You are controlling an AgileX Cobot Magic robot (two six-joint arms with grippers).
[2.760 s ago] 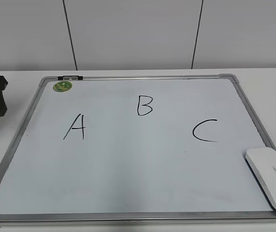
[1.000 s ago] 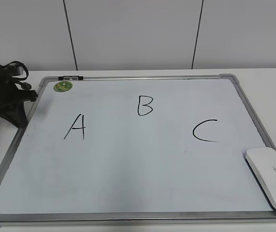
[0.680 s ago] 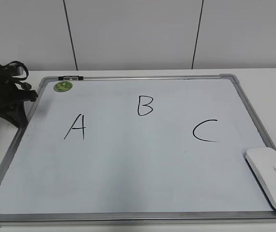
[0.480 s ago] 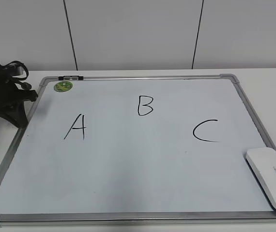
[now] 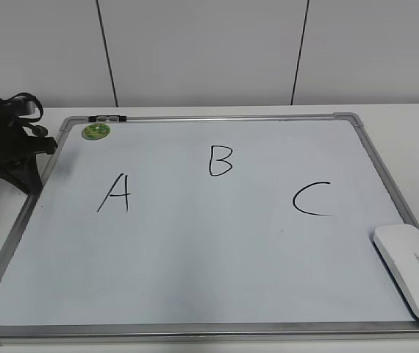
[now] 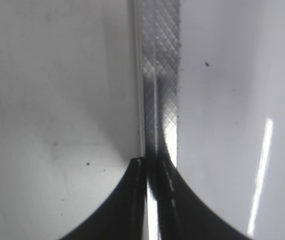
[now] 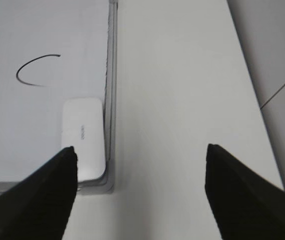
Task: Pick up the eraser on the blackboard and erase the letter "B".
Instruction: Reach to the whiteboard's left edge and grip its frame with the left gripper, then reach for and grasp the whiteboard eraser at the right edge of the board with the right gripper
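The whiteboard [image 5: 195,250] lies flat on the table and bears the black letters A, B and C. The letter "B" [image 5: 220,160] is at the upper middle. The white eraser [image 5: 409,269] lies on the board's near right corner; it also shows in the right wrist view [image 7: 84,137]. My left gripper [image 5: 20,180] is shut, its tips at the board's left frame [image 6: 157,75], as the left wrist view [image 6: 150,162] shows. My right gripper [image 7: 140,149] is open and empty over the bare table right of the eraser. It is out of the exterior view.
A round green magnet [image 5: 95,132] sits at the board's far left corner. The letter A [image 5: 115,193] is at the left and C [image 5: 311,198] at the right. A white wall stands behind the table. The table's right edge [image 7: 247,90] is near my right gripper.
Since 2.8 s ago my left gripper has moved right to the board's left frame. Over the last second only my right gripper has moved.
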